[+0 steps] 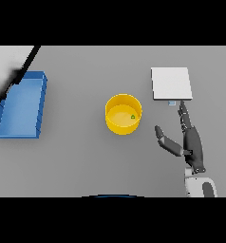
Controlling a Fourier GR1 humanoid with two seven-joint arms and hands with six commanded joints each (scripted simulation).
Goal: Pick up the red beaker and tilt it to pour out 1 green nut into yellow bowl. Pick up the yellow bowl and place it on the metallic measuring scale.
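While the right hand (192, 142) rests open on the table (77, 161) nearest me, the yellow bowl (123, 114) sits just beyond with one green nut (133, 116) inside; farther off lie the scale (171, 83) and a blue tray (22, 107).

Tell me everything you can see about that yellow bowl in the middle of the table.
The yellow bowl is a round, straight-walled tub, plain bright yellow with a smooth look. It stands upright on the grey table, open side up, near the middle. Inside, toward its right side, lies one small green nut. Nothing else touches it: the right hand lies apart to its right, fingers straight, and the metallic scale sits farther off to the upper right.
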